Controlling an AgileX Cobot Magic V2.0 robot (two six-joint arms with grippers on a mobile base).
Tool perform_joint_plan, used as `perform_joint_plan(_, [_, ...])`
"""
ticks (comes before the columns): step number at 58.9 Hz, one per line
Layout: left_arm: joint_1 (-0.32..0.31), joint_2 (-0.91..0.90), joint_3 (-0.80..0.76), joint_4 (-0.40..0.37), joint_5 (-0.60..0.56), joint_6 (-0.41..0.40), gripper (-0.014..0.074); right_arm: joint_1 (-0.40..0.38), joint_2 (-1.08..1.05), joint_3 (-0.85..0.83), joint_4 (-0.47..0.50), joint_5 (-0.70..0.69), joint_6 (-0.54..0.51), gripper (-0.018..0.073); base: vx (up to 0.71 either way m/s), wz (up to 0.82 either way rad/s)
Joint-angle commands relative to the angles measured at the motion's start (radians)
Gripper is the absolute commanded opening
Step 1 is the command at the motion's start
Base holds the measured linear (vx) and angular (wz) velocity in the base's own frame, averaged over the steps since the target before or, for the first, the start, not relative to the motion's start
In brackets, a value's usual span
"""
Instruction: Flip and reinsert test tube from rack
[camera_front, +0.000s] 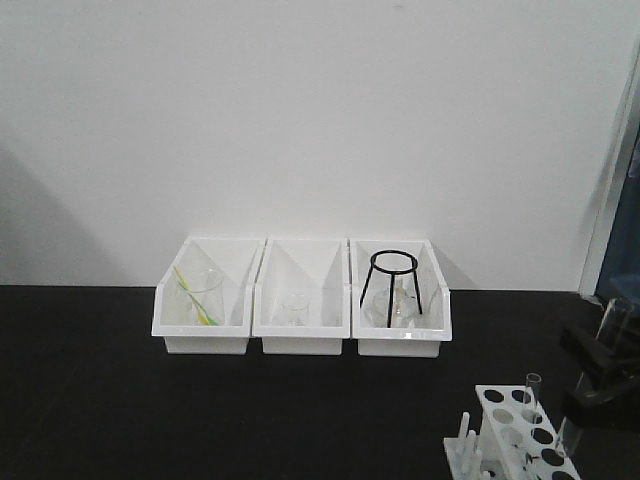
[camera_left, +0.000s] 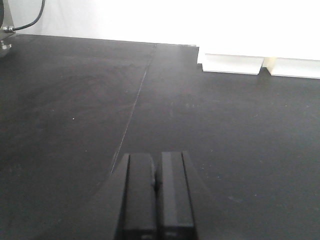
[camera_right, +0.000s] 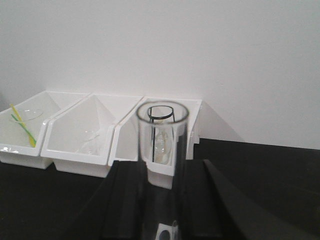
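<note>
While hanging at the near right of the black table (camera_left: 75, 115), grips the test tube (camera_right: 162, 145) between the two dark fingers of the right gripper (camera_right: 162, 172), open rim at the upper end. Holds it just right of the rack (camera_front: 515, 440); contact between its lower end and the rack impossible to tell. Shows a second tube (camera_front: 531, 393) upright in a far hole of the rack. Presses the left gripper (camera_left: 156, 162) fully closed on nothing, low over the table's left side. Lines three white bins (camera_front: 300, 343) along the far wall, well apart from the rack.
</note>
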Motion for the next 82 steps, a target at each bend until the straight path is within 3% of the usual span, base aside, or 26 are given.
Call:
perform_joint_plan(1, [-0.007, -0.013, 0.001, -0.004, -0.087, 0.0, -0.0006, 0.001, -0.028, -0.09, -0.038, -0.012, 0.043, -0.0012, 0.0, 0.0])
perform_joint_plan(8, [-0.007, -0.013, 0.001, -0.004, -0.087, 0.0, -0.0006, 0.001, -0.028, -0.139, -0.109, 0.017, 0.113, -0.001, 0.0, 0.0])
perform_joint_plan(19, [-0.007, -0.013, 0.001, -0.004, -0.087, 0.0, -0.0006, 0.001, -0.028, -0.182, -0.284, 0.02, 0.113, -0.0008, 0.0, 0.0])
perform_joint_plan(32, [-0.007, -0.013, 0.001, -0.004, -0.087, 0.0, -0.0006, 0.001, -0.028, -0.226, -0.549, 0.048, 0.032, -0.0008, 0.0, 0.0])
perform_joint_plan(50, [-0.007, -0.013, 0.001, -0.004, -0.087, 0.0, -0.0006, 0.001, -0.024, -0.239, -0.789, 0.049, -0.079, -0.0008, 0.0, 0.0])
perform_joint_plan(51, [-0.007, -0.013, 0.001, -0.004, -0.087, 0.0, -0.0006, 0.001, -0.024, -0.239, -0.874, 0.054, -0.13, -0.0008, 0.0, 0.0])
perform_joint_plan(70, [-0.007, -0.013, 0.001, -0.004, -0.087, 0.0, -0.0006, 0.001, -0.024, -0.239, -1.011, 0.118, -0.311, -0.0008, 0.0, 0.0])
perform_joint_plan(82, [-0.007, -0.013, 0.001, -0.004, -0.087, 0.0, -0.0006, 0.001, -0.024, -0.239, -1.02, 0.13, -0.367, -0.0008, 0.0, 0.0])
